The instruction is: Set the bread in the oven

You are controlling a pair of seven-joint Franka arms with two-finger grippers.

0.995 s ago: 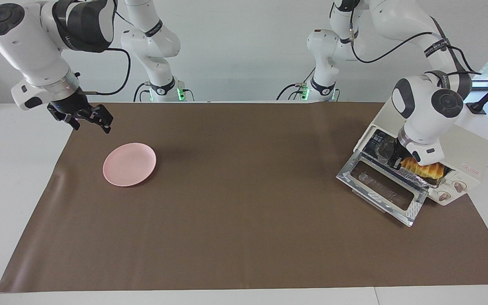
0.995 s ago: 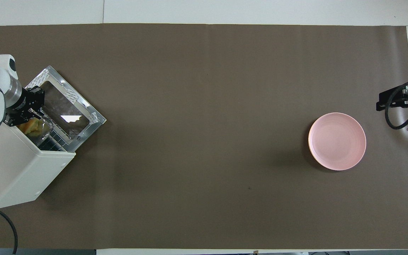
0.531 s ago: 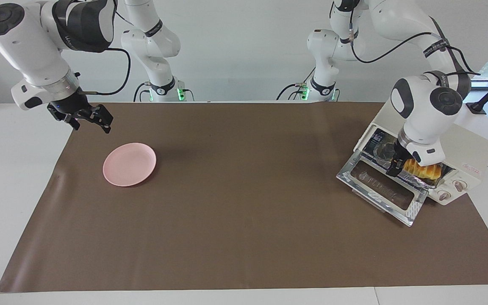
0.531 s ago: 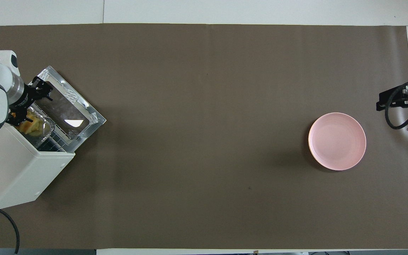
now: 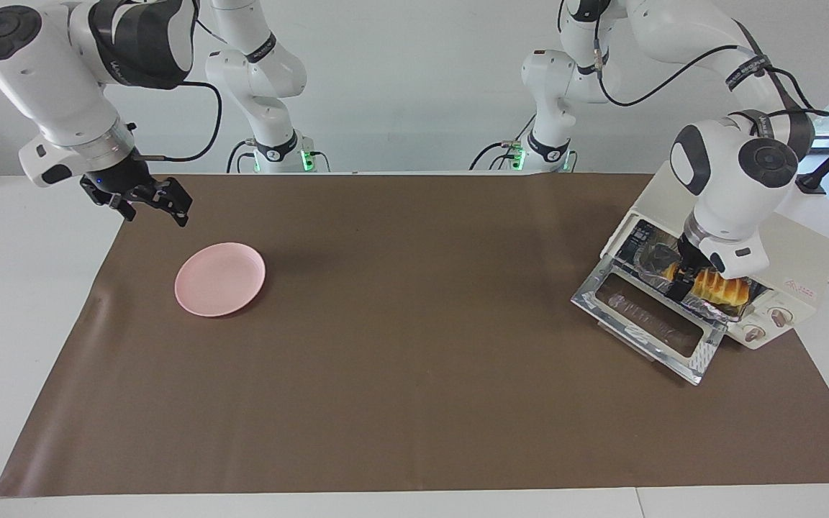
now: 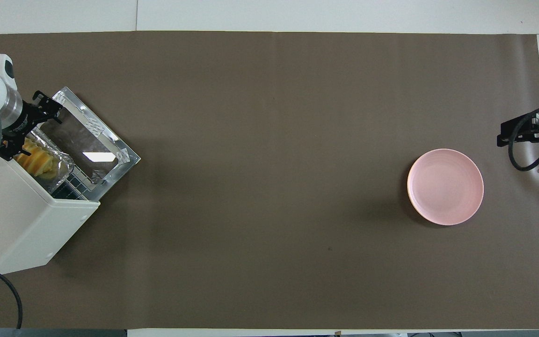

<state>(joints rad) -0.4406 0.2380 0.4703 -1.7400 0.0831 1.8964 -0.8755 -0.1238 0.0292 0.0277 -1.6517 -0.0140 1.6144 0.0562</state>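
Observation:
The golden ridged bread point(image 5: 725, 289) point(image 6: 37, 161) lies on a crinkled foil tray point(image 5: 702, 308) point(image 6: 62, 163) on the rack in the mouth of the cream-white oven point(image 5: 807, 252) point(image 6: 17, 220). The oven's glass door point(image 5: 648, 327) point(image 6: 89, 145) hangs open, flat over the mat. My left gripper point(image 5: 679, 279) point(image 6: 28, 127) is open just above the end of the bread farther from the knobs, holding nothing. At the right arm's end of the table, my right gripper point(image 5: 152, 205) point(image 6: 527, 131) hangs open and empty over the mat's edge while that arm waits.
A round pink plate point(image 5: 220, 279) point(image 6: 445, 187) sits on the brown mat point(image 5: 400, 345) point(image 6: 269, 164) near the right gripper. The oven's two knobs point(image 5: 767, 324) face away from the robots. A black cable point(image 6: 3, 290) trails from the oven.
My left gripper has opened, let go of the foil tray's rim and drawn up a little. The bread still rests on the foil tray. The right arm has not moved.

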